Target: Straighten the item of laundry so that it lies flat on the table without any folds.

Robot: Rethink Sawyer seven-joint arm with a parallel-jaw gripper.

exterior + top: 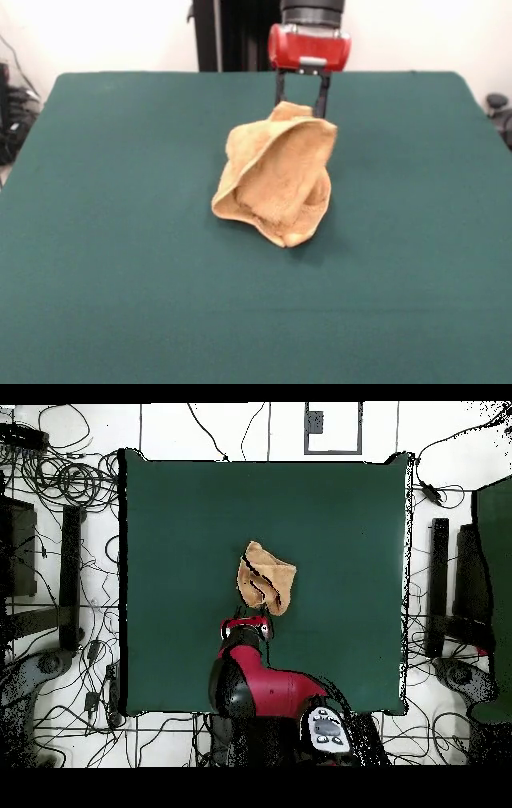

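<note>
The tan-orange towel (pixel 278 176) is bunched and lifted into a tall, folded tent shape at the middle of the green table (pixel 120 288). Its lower end touches the cloth and its top corner is at my gripper (pixel 300 104). The gripper comes down from above with its red body over the towel's far side and is open at that top corner. In the overhead view the towel (pixel 268 577) is a crumpled lump at the table's (pixel 180 514) centre, with the gripper (pixel 250 616) at its edge nearest the robot's base. I cannot see the white tag.
Green cloth lies bare on all sides of the towel. The red arm (pixel 265 689) reaches in over the table's base-side edge. Cables and stands (pixel 60 564) lie on the floor around the table.
</note>
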